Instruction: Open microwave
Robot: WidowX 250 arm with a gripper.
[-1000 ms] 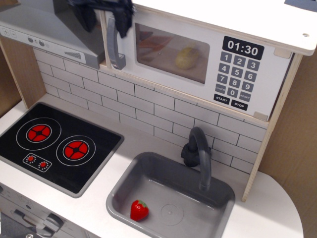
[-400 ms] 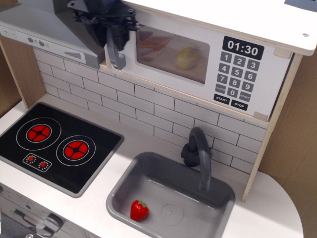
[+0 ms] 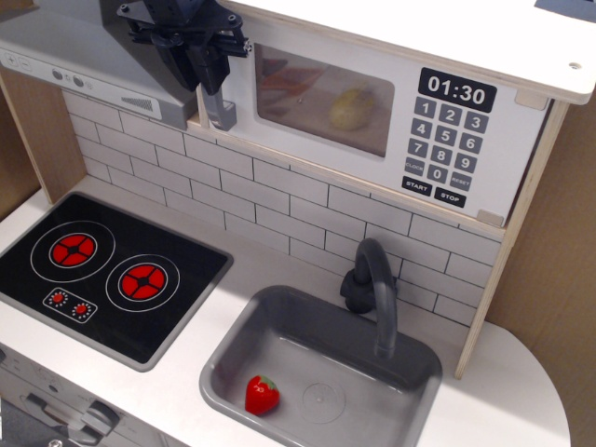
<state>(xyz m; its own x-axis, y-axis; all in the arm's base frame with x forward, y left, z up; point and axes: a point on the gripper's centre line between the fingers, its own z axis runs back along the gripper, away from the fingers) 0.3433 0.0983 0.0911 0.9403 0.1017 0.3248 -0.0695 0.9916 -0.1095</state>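
The white toy microwave [image 3: 400, 74] sits high at the back, its door flush with the front. It has a clear window [image 3: 321, 98], a black clock display [image 3: 456, 90] and a grey keypad [image 3: 447, 140]. A yellowish item [image 3: 352, 107] shows inside. My black gripper [image 3: 207, 82] hangs at the door's left edge, and its fingers [image 3: 193, 67] cover the upper part of the grey bar handle [image 3: 221, 114]. They look closed around it. Only the handle's lower end shows.
The grey slanted range hood [image 3: 93, 65] is just left of the gripper. Below are a black stove top [image 3: 102, 270], a grey sink [image 3: 410, 358] with a red strawberry [image 3: 262, 395] in it, and a grey faucet [image 3: 374, 289]. A wooden side panel [image 3: 549, 261] stands at the right.
The gripper has come down over the handle and shifted slightly left, and its fingers have drawn together on it. The door has not moved.
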